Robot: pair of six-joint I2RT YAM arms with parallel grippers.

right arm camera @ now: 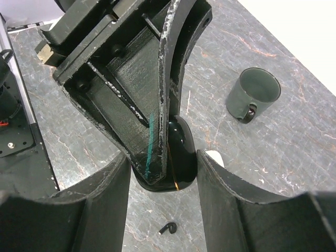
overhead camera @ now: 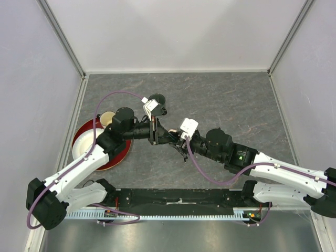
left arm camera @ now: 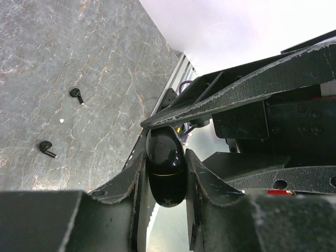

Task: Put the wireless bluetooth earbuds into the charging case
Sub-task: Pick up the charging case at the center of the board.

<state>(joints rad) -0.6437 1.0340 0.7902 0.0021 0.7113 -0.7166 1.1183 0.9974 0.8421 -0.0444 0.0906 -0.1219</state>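
Observation:
My left gripper [left arm camera: 165, 157] is shut on a glossy black charging case [left arm camera: 167, 168], closed, held above the table in the middle [overhead camera: 169, 135]. My right gripper [right arm camera: 163, 157] is open, its fingers [right arm camera: 220, 184] astride the case [right arm camera: 182, 149] and one left finger. One right finger lies across the case's top [left arm camera: 220, 102]. Two black earbuds [left arm camera: 77, 94] [left arm camera: 46, 148] lie on the table; one also shows under the case in the right wrist view [right arm camera: 168, 228]. A cream-white piece [right arm camera: 214, 157] peeks out beside the right finger; I cannot tell what it is.
A dark green mug [right arm camera: 253, 94] stands upright beyond the grippers [overhead camera: 156, 100]. A red plate [overhead camera: 118, 157] with a white bowl [overhead camera: 84, 144] and a cream cup [overhead camera: 107, 118] sits at the left. Grey walls enclose the table.

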